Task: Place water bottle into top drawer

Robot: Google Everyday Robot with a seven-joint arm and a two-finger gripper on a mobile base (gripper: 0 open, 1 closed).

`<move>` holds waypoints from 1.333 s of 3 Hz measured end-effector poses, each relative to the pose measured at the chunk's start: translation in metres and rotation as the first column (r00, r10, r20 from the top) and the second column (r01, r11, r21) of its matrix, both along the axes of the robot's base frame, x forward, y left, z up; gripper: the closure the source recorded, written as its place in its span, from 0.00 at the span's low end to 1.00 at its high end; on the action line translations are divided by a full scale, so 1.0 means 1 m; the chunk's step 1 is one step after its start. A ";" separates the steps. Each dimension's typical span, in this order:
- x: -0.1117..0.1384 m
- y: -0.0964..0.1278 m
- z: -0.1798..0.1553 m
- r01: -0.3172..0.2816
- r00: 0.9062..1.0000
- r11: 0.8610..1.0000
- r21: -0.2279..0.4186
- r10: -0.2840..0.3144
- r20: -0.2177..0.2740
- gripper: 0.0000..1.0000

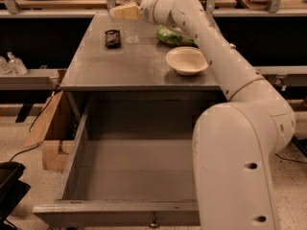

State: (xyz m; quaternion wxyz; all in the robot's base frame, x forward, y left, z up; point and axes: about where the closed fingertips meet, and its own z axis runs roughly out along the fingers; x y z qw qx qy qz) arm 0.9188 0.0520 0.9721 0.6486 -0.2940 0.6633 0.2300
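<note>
The table (144, 66) is standing over the open top drawer (134, 171); the arm (225, 56) is stretching toward 11 o'clock, gripper (118, 12) at the water bottle (129, 30), grip unclear.

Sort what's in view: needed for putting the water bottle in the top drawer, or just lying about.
Needed: water bottle; open top drawer; gripper at the bottle.
Lying about: white bowl; green bag; small dark object; pump bottles.

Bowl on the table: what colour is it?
The bowl is cream-white, plain, seen in the camera view; the gripper is up by the water bottle.
</note>
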 end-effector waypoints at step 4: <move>0.036 0.037 -0.039 -0.004 0.998 0.997 0.075 0.008 -0.058 0.61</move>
